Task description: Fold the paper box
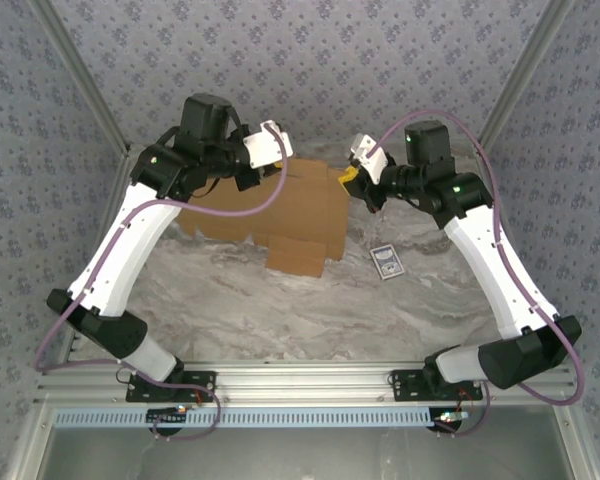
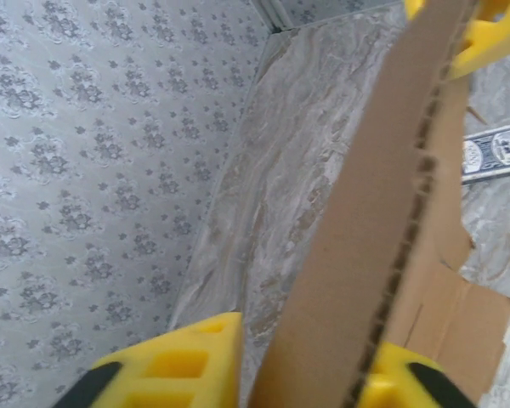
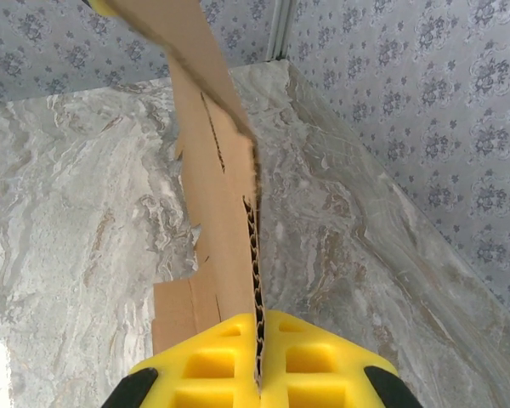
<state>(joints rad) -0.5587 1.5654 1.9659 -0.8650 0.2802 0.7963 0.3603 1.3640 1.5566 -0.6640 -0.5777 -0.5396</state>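
- Yellow-fingered right gripper (image 3: 257, 331) clamps the brown die-cut corrugated-cardboard paper box (image 3: 225, 229) by its raised edge.
- The left gripper (image 2: 302, 361) narrowly straddles another flap; whether it grips is unclear.

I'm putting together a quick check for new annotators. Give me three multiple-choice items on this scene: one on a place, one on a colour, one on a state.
1. Where does the small dark card lie?
A. on top of the paper box
B. on the table, apart from the paper box, on the right arm's side
C. leaning on the back wall

2. What colour are the right gripper's fingers?
A. yellow
B. red
C. white

3. What state is the right gripper in?
A. open above the table
B. shut on the card
C. shut on an edge of the paper box

Key:
1 B: the top view shows bare marble between the card and the cardboard.
2 A: the right wrist view shows both fingers yellow.
3 C: in that view, the fingers press the corrugated edge from both sides.
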